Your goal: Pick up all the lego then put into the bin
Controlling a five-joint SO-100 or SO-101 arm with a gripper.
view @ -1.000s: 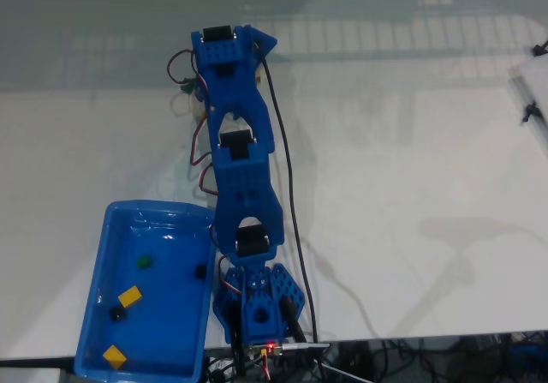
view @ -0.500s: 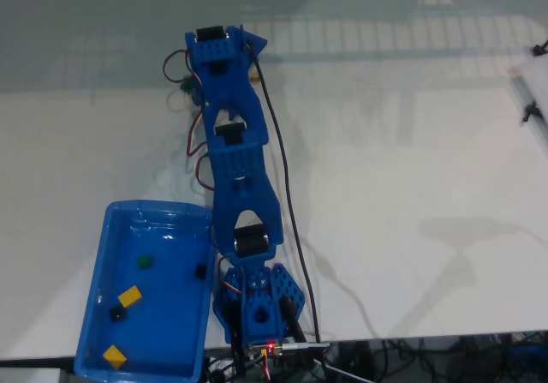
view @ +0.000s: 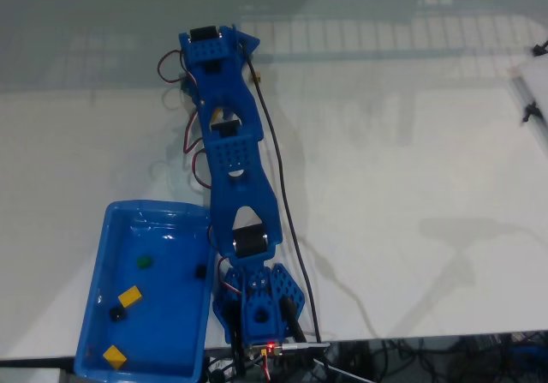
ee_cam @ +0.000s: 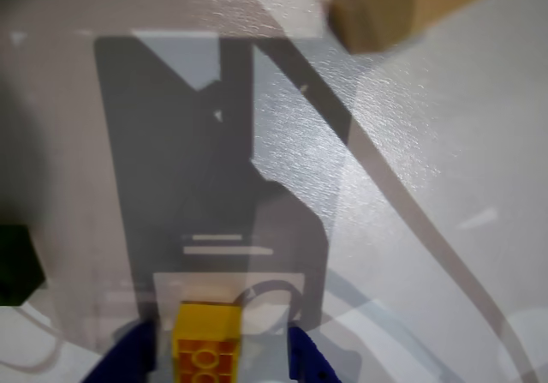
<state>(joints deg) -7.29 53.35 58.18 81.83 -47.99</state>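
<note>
Five lego (view: 130, 296) lie in the bin (view: 92, 280). The gripper (ee_cam: 218, 362) is closing on a yellow brick (ee_cam: 206, 345) between its blue fingers (ee_cam: 133, 357).

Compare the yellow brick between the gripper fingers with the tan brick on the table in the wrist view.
The yellow brick sits between the blue fingers, studs facing the camera, in focus; the tan brick lies free on the table, blurred, cut off by the top edge. Both are small blocks.

Blurred tan plastic cube brick (ee_cam: 402, 6) cut by wrist view's top edge. Dark green brick (ee_cam: 17, 263) cut at left edge. Yellow studded brick (ee_cam: 205, 349) cut at bottom edge.
</note>
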